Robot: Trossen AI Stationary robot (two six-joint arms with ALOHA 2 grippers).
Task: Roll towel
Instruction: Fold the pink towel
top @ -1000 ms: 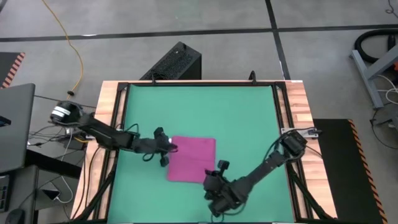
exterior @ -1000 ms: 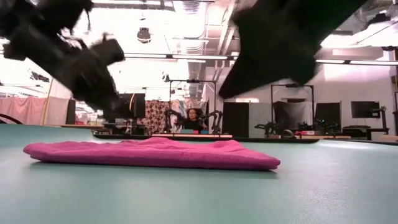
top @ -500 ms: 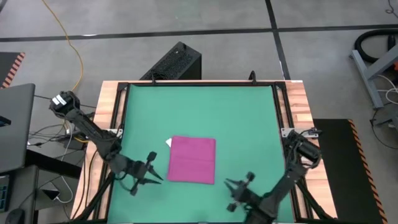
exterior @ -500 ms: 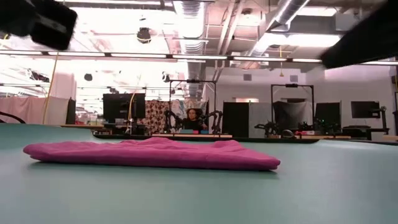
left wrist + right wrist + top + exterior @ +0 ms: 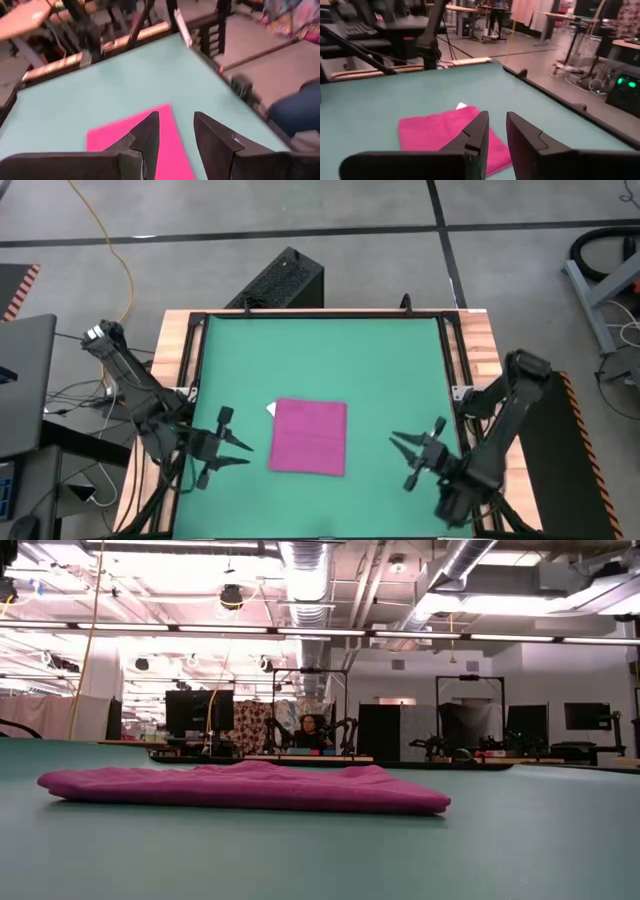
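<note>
The magenta towel [image 5: 308, 437] lies flat and folded on the green mat, a little near of the table's middle. Its small white tag [image 5: 271, 409] sticks out at the far left corner. The towel also shows in the low view [image 5: 240, 787], the left wrist view [image 5: 125, 142] and the right wrist view [image 5: 437, 132]. My left gripper [image 5: 243, 453] is open and empty, left of the towel and pointing at it. My right gripper [image 5: 402, 460] is open and empty, right of the towel and pointing at it. Both are clear of the cloth.
A wooden frame [image 5: 180, 370] with black rails borders the green mat [image 5: 320, 360]. A black box [image 5: 280, 280] stands beyond the far edge and a laptop [image 5: 25, 380] to the left. A person [image 5: 308, 730] sits far back in the room.
Both grippers have drawn away from the towel. The left has gone from the towel's left edge toward the table's left and near edges. The right has gone from the towel's near right corner toward the table's right edge. Both have left the low view. The towel has stayed flat.
</note>
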